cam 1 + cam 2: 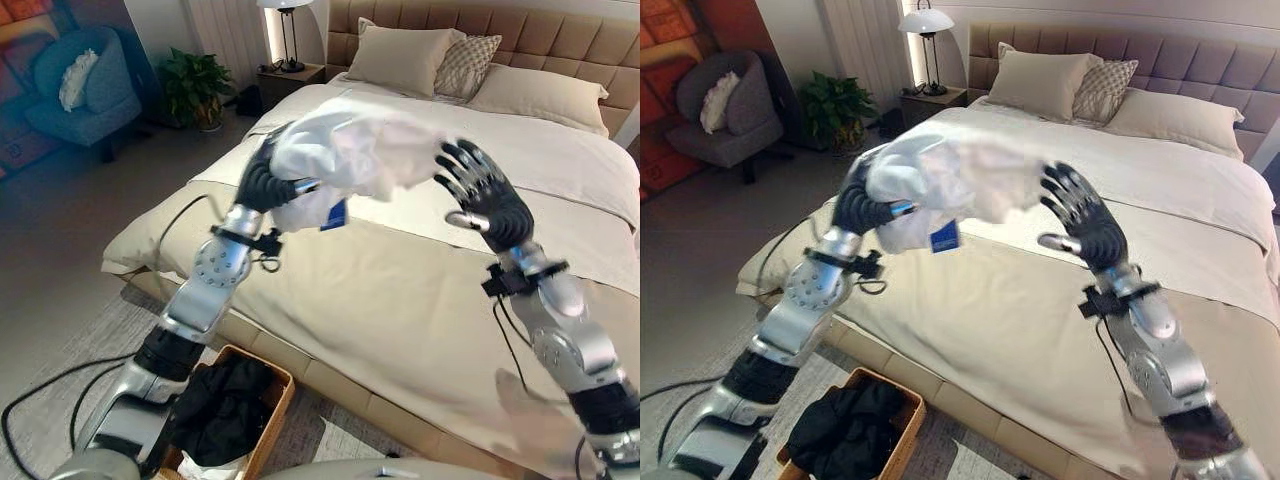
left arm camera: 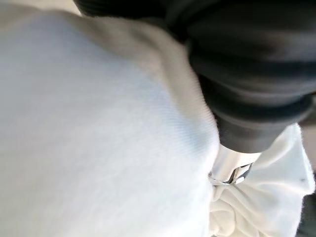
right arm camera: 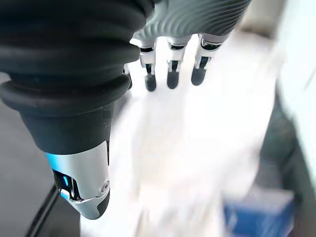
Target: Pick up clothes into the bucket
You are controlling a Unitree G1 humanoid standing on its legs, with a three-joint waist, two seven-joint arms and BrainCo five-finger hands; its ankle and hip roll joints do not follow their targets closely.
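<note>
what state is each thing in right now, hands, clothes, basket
left hand: raised over the bed, shut on the white garment
right hand: open, fingers spread beside the garment
white garment: bunched, held in the air
basket: on the floor by the bed, dark clothes inside

This is a bedroom in a home. A wide bed (image 1: 420, 290) with cream covers lies under and beyond the raised left hand (image 1: 265, 185) and right hand (image 1: 490, 205). Pillows (image 1: 400, 58) lean on a tufted headboard (image 1: 560, 35) well past the hands. Farther off beyond the left hand stand a lamp (image 1: 928, 40) on a nightstand (image 1: 290, 82), a potted plant (image 1: 195, 85) and an armchair (image 1: 80, 90). A woven basket (image 1: 275, 400) holding dark clothes sits on the floor beneath the left arm.
</note>
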